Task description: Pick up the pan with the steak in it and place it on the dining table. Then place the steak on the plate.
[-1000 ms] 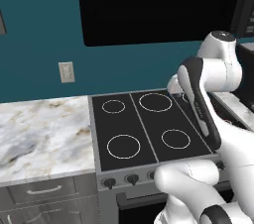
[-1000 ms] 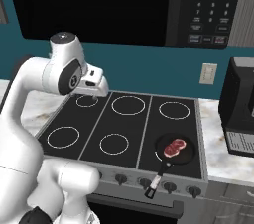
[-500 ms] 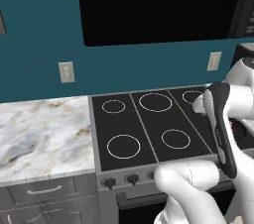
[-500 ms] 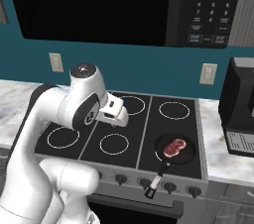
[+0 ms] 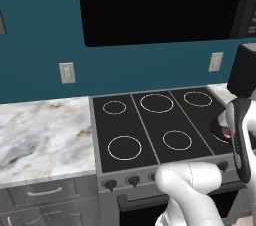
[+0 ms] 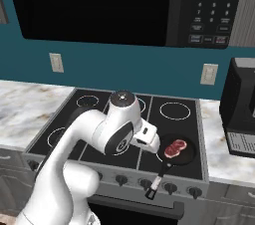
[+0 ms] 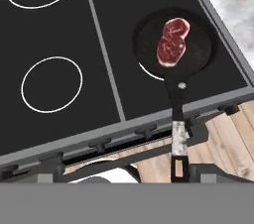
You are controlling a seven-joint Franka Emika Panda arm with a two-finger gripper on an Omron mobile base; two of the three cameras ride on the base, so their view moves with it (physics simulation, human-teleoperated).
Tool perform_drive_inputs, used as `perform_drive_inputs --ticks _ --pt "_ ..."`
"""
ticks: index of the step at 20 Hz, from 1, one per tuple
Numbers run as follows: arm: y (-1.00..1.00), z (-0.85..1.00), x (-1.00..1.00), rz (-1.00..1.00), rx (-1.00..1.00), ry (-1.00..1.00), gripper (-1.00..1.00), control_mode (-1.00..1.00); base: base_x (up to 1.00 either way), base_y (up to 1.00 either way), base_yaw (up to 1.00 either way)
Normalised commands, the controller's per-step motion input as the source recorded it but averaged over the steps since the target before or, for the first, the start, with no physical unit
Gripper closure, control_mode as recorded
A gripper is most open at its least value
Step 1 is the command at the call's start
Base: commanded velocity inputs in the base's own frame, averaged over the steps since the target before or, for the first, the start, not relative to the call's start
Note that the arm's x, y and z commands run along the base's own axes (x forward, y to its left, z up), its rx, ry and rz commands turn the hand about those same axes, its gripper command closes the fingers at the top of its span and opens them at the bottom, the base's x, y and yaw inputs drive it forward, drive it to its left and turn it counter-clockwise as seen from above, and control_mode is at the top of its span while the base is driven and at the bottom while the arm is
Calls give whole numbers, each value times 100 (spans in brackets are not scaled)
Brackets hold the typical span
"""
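The round black pan [image 7: 173,44] sits on the front right burner of the black stovetop [image 7: 59,34]. The red steak [image 7: 172,42] lies flat in its middle. Its long handle [image 7: 178,134] sticks out past the stove's front edge. My gripper [image 7: 131,175] hangs above the stove's front edge, to the left of the handle. It is open, its dark fingertips [image 7: 218,173] wide apart with nothing between them. In the right base view the pan [image 6: 185,155] and steak [image 6: 174,147] lie just right of my hand [image 6: 148,138]. The dining table and the plate are out of view.
A microwave [image 6: 149,5] hangs over the stove. A black appliance [image 6: 242,112] stands on the marble counter right of the stove. Another marble counter [image 5: 45,130] runs left of it, above grey drawers. Knobs [image 6: 122,180] line the stove front.
The arm has swung right and down across the stove, from the back left burners to just beside the pan. The pan and steak have not moved.
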Motion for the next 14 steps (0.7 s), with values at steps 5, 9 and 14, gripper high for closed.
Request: perform_drive_inputs --ticks 5,9,14 --pt "-93 -56 0 -8 1 8 -100 -100 0 0 0" --pt "-81 -56 0 -6 0 7 -100 -100 0 0 0" --pt "-31 -38 0 0 -2 4 -100 -100 0 0 0"
